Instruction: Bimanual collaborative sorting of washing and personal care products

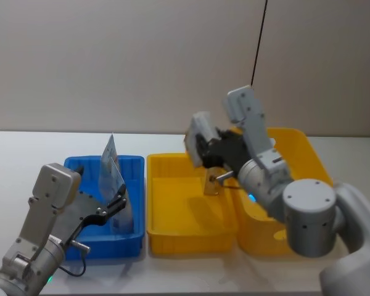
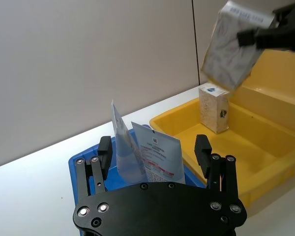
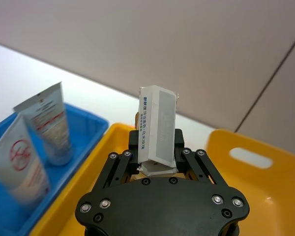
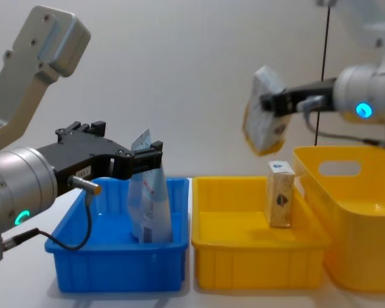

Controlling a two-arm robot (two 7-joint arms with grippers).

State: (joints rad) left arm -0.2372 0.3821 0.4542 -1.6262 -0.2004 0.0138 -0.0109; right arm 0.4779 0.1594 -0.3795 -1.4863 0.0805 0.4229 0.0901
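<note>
A grey-white box hangs tilted in the air above the middle yellow bin, with my right gripper shut on it; the same box shows high up in the chest view. A tan box with a blue-white top stands upright in that bin. In the blue bin stand a pale blue tube and a white tube with red print, crimped ends up. My left gripper is open, its fingers spread just short of the tubes.
A deeper yellow bin with a handle slot stands at the right, next to the middle bin. The three bins sit side by side on a white table. A dark seam runs down the wall behind.
</note>
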